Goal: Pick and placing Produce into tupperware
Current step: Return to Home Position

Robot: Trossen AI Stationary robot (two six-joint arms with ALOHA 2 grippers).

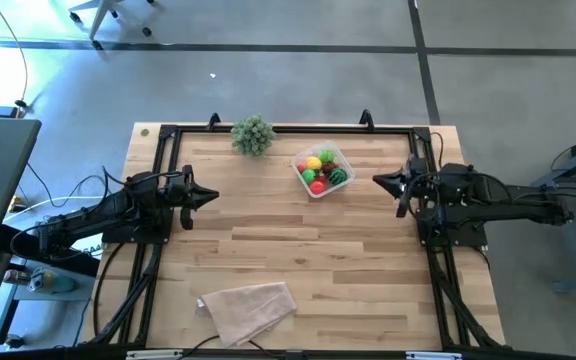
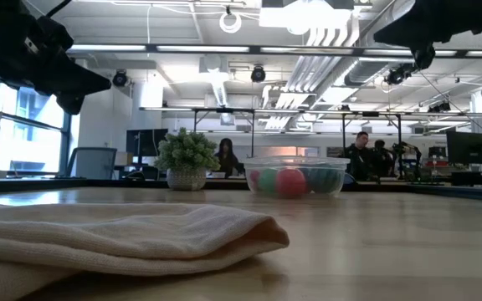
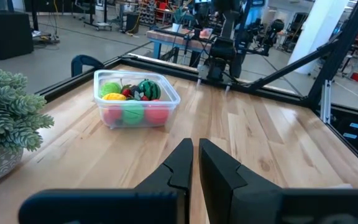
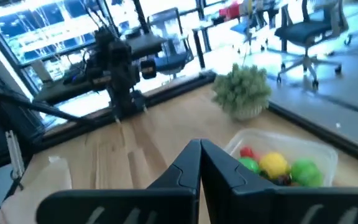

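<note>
Bright ceiling lts (image 2: 304, 12), soft shadows

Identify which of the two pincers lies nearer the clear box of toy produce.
The right pincer: in the high view its tip lies a short way from the tupperware, while the left pincer is clearly farther off.

left arm (image 1: 108, 212): black | right arm (image 1: 498, 200): black | jaws: dark, tapered wedges
</note>
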